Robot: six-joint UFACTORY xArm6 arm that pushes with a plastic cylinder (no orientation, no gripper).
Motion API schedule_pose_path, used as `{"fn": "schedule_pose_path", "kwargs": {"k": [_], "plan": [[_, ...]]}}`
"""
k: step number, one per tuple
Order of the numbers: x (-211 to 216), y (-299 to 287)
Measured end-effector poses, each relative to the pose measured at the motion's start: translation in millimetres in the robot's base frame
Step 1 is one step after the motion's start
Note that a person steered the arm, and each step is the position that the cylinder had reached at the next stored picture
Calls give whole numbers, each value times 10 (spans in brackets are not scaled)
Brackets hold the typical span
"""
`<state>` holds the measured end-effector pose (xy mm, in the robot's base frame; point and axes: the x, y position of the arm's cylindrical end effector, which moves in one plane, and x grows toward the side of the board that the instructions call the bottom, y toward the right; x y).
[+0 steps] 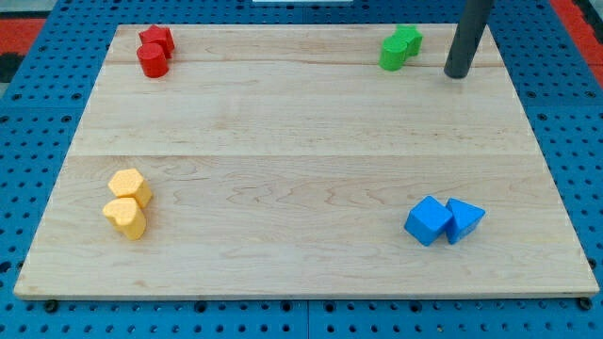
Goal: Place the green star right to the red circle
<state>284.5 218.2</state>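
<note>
Green star sits at board's top right, touching green cylinder-like block at its lower left. Red circle far off at view's top left, red star-like block touching above it. My tip bare rod, no jaws, touching nothing, just right of green pair. Star likely light, rigid, slides easily, may spin on off-centre push. Contact its right face, pushing leftward, clear of green neighbour.
</note>
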Motion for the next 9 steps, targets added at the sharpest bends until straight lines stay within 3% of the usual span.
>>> {"fn": "schedule_pose_path", "kwargs": {"k": [2, 4, 6, 7, 8, 9], "plan": [[-561, -182], [-171, -1753], [-487, -1724], [-199, -2488], [-213, -3023], [-159, -3095]]}}
